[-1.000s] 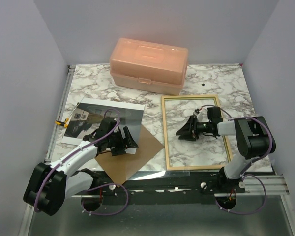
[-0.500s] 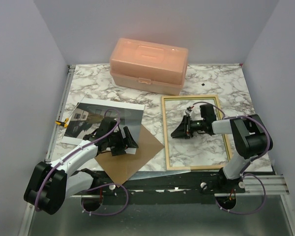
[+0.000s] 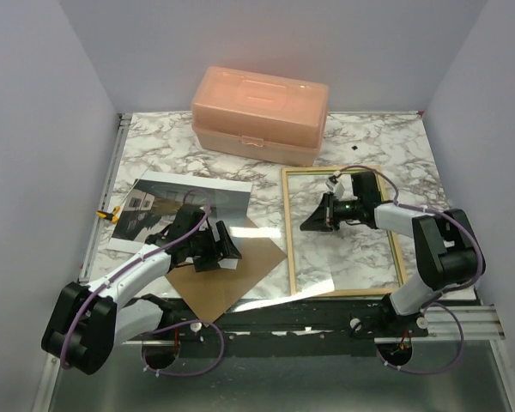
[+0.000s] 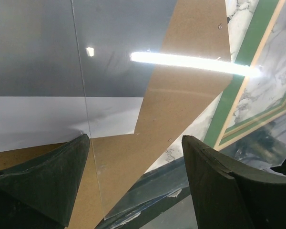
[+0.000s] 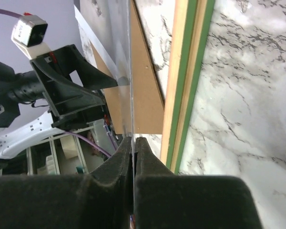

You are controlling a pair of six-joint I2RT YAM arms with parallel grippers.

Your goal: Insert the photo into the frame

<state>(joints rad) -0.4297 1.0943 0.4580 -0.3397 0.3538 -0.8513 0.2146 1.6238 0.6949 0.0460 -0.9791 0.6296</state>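
The photo [image 3: 167,202] lies flat at the left, its near corner on top of the brown backing board [image 3: 208,290]. The frame [image 3: 339,172] lies pale-wood side up at the right; its green and wood rail shows in the right wrist view [image 5: 186,86] and the left wrist view [image 4: 238,90]. My right gripper [image 3: 313,221] is shut [image 5: 133,141] on the edge of a clear pane [image 3: 275,257], which slants over the frame's left rail and the board. My left gripper [image 3: 219,249] hangs open and empty [image 4: 136,143] over the board [image 4: 190,95], the photo [image 4: 33,47] and the pane [image 4: 133,191].
A peach plastic box [image 3: 259,114] stands at the back centre. A yellow clip [image 3: 110,215] sits at the table's left edge. The pane's near corner reaches the table's front edge. Walls close the left and right sides.
My right gripper has closed on the clear pane, and the pane still spreads over the frame's left rail and the backing board. The left arm has not moved.
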